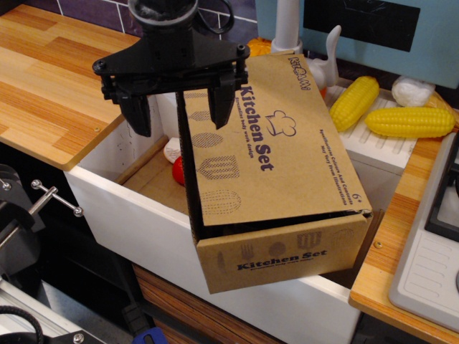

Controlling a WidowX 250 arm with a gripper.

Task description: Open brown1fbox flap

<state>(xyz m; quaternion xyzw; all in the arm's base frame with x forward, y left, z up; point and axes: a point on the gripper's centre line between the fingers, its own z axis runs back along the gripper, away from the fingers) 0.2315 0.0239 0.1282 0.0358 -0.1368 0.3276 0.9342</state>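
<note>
The brown1fbox (281, 259) is a brown cardboard box printed "Kitchen Set". It lies tilted in the white sink (129, 215), its narrow front wall toward me. Its flap (287, 154), the big lid panel with the chef-hat logo, lies over the box and is lifted slightly. A dark gap shows along its front and left edges. My black gripper (179, 113) is open and hangs over the flap's far left edge. One finger (137, 115) is outside the box over the sink. The other finger (223, 106) is over the flap. It holds nothing.
Two yellow toy corn cobs (353, 102) (409, 122) lie on the white drain rack behind the box. A red toy (178, 170) lies in the sink to the left of the box. A white faucet (287, 29) stands behind. Wooden counter (50, 79) is at left and a stove (434, 265) at right.
</note>
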